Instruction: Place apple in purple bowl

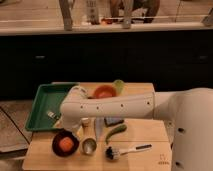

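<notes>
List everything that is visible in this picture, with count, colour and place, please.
apple: one, orange-red, inside the purple bowl
purple bowl: one, dark maroon-purple, front left of the table
metal cup: one, shiny, just right of the purple bowl
green vegetable: one, curved, middle of the table
brush: one, dark head and pale handle, front of the table
orange-red bowl: one, back of the table
green cup: one, light green, beside the orange-red bowl
green tray: one, left side
wooden table: one, light brown
robot arm: one, white, reaching in from the right
gripper: one, above the purple bowl
</notes>
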You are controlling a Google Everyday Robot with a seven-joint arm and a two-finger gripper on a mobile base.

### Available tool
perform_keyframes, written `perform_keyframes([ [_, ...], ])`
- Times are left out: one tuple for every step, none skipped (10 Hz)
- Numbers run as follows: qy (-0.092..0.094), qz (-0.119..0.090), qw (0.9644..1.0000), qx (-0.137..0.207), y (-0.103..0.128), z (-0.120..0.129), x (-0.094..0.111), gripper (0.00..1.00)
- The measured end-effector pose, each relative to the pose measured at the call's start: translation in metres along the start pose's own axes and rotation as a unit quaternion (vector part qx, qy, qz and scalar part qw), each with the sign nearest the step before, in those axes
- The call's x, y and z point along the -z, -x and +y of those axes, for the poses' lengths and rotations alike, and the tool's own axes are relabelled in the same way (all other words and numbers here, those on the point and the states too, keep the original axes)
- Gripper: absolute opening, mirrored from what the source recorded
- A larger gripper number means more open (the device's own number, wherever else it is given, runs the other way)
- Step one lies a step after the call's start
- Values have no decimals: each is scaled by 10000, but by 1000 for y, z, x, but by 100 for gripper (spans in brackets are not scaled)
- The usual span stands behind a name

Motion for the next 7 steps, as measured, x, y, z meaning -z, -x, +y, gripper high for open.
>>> perform_keyframes([
  [11,-2,10000,8,0,0,0,80],
  [22,-5,10000,13,0,-1,1,80],
  [35,-11,10000,26,1,-1,1,80],
  [45,-17,10000,38,1,-2,1,80],
  [54,-22,10000,50,2,-3,1,80],
  [61,-26,10000,57,2,-3,1,80],
  [61,-26,10000,57,2,-3,1,80],
])
